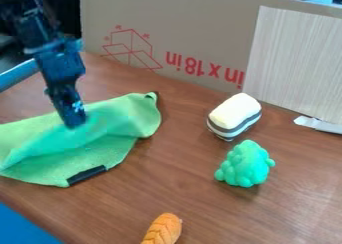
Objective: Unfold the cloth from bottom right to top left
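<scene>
The black gripper [75,122] hangs at the left, its tip down at the middle of the green cloth [100,150]. Part of the cloth rises in a ridge around the tip, and a fold lies over its left half. One corner with a dark tag points up at the upper right, and a black strip marks the lower edge. The gripper holds a pinch of the fabric.
Right of the cloth stand a cream and grey striped block [234,115] and a green lumpy toy [245,164]. An orange braided toy [163,229] lies at the bottom edge. A cardboard wall [194,33] lines the back of the brown table [194,198].
</scene>
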Motion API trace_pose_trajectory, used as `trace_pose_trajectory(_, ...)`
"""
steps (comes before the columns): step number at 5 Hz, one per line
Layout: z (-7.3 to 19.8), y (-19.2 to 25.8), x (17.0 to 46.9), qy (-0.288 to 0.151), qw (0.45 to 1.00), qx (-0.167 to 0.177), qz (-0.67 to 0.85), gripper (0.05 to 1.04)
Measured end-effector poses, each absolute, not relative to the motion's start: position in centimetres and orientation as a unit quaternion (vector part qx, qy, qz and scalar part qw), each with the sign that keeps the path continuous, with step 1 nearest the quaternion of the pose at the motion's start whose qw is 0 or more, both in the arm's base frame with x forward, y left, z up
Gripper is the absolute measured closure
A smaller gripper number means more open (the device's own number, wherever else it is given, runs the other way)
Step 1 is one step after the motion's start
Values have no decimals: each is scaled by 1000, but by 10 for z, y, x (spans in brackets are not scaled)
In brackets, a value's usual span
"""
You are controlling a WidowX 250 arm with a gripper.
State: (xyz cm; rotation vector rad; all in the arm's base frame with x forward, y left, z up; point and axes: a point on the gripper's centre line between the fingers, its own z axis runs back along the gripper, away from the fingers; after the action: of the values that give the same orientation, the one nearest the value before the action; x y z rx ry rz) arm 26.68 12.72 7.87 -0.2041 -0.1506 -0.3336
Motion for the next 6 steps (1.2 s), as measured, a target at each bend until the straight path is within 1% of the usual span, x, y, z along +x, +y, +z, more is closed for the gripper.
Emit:
trace_pose_trajectory(1,88,142,278,-84,988,-68,-112,1020)
trace_pose_trajectory(2,84,161,292,-67,996,-47,-39,1020)
trace_pose_trajectory(3,67,185,311,-23,998,-21,48,1020)
trace_pose_trajectory(4,62,200,328,-1,996,0,90,1020)
trace_pose_trajectory(5,66,216,345,3,992,15,125,1020)
trace_pose_trajectory(6,75,230,361,-6,988,31,148,1020)
